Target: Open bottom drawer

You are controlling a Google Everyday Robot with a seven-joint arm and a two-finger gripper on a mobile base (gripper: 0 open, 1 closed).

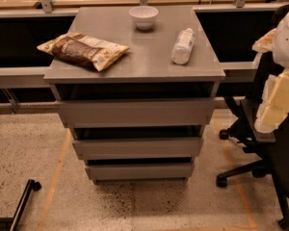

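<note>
The grey cabinet (135, 66) stands in the middle of the camera view on a speckled floor. It has three flat handleless fronts stacked one above the other. The bottom drawer (139, 171) is the lowest and narrowest-looking front, and it sits in line below the middle front (137, 148) and the top front (136, 112). My gripper (279, 100) shows as pale cream blocks at the right edge, below the white arm (286, 32). It is high up and well to the right of the cabinet, touching nothing.
On the cabinet top lie a chip bag (84, 50), a white bowl (144, 17) and a water bottle (183, 45) on its side. A black office chair (250, 143) stands close on the right. A black wheeled leg (19, 206) is at the bottom left.
</note>
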